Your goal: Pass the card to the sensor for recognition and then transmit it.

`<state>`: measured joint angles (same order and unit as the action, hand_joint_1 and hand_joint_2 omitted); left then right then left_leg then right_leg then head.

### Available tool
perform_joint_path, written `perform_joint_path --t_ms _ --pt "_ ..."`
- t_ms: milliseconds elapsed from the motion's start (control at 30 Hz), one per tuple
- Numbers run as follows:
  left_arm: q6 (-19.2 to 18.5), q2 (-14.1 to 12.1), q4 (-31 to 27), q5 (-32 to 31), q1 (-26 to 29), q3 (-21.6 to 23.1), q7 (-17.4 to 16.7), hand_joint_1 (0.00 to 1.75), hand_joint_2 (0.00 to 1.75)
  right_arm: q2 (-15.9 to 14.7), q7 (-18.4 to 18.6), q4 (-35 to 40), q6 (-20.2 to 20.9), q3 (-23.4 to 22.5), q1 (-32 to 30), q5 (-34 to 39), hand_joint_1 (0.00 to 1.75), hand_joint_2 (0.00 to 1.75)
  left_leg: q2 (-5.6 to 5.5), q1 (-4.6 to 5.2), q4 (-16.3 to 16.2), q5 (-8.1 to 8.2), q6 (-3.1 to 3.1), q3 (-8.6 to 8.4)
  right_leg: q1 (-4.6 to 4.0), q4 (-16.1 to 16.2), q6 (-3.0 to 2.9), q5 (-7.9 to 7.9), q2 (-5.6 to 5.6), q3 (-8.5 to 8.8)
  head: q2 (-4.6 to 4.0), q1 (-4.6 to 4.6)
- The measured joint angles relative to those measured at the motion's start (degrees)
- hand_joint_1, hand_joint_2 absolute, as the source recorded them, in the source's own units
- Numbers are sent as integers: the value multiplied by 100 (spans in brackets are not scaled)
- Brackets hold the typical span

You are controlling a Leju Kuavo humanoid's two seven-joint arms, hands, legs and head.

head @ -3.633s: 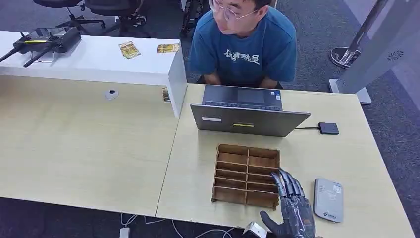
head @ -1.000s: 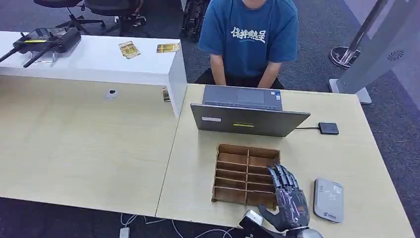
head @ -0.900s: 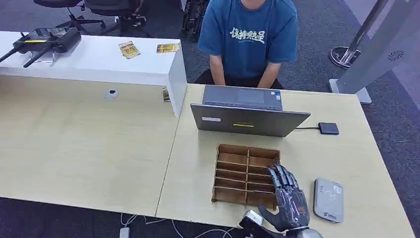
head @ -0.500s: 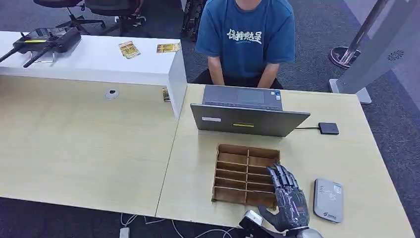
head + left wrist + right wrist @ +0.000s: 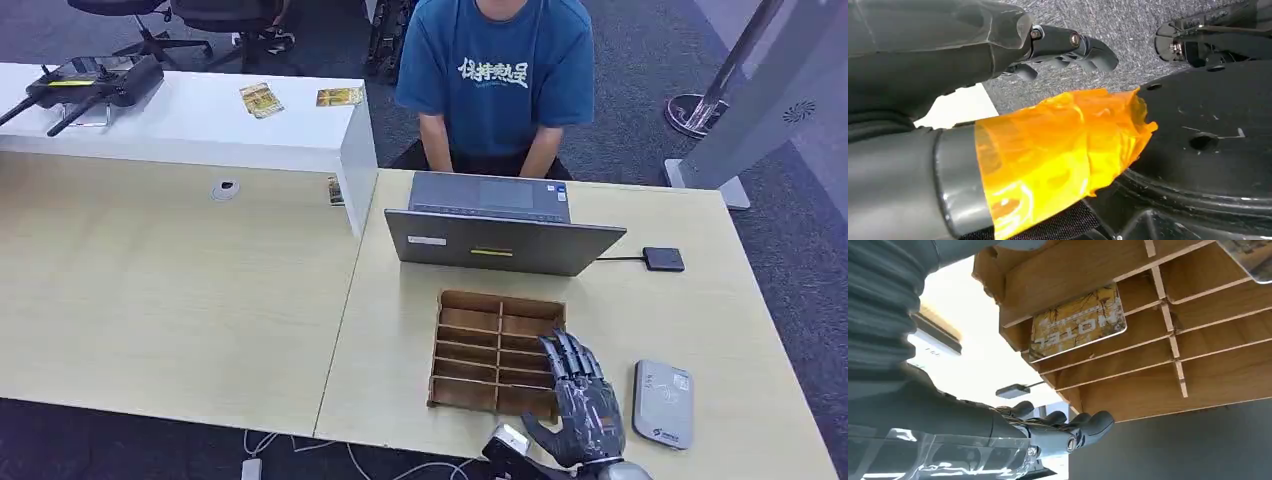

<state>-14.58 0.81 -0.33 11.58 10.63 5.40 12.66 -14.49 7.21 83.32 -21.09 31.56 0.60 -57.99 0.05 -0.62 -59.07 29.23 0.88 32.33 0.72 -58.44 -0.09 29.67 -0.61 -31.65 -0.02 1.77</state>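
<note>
A yellow card marked HOTEL [image 5: 1078,322] leans in a slot of the wooden divided box [image 5: 497,353] on the table in front of me. My right hand [image 5: 583,405] hovers at the box's near right corner, fingers [image 5: 1068,429] stretched out over the slots and holding nothing. The grey card sensor [image 5: 663,403] lies flat just right of that hand. My left hand [image 5: 948,55] hangs low, with orange tape on its thumb [image 5: 1058,150], fingers loosely apart and nothing in them.
A person in a blue shirt [image 5: 495,80] sits behind an open laptop [image 5: 500,225] beyond the box. A small black device [image 5: 664,259] is cabled to the laptop. Loose cards [image 5: 262,99] and a controller [image 5: 95,82] lie on the white counter [image 5: 200,130] at far left.
Since the oldest frame my right hand has shifted slightly left toward the box, and the person has straightened up. Over the last second nothing has moved.
</note>
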Motion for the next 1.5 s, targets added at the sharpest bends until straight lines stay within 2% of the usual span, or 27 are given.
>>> perform_joint_path --t_ms 1500 --pt "22 57 0 181 10 54 2 0 0 0 118 26 39 28 -189 -37 0 175 0 0 0 0 0 0 0 0 0 0 0 0 0 0"
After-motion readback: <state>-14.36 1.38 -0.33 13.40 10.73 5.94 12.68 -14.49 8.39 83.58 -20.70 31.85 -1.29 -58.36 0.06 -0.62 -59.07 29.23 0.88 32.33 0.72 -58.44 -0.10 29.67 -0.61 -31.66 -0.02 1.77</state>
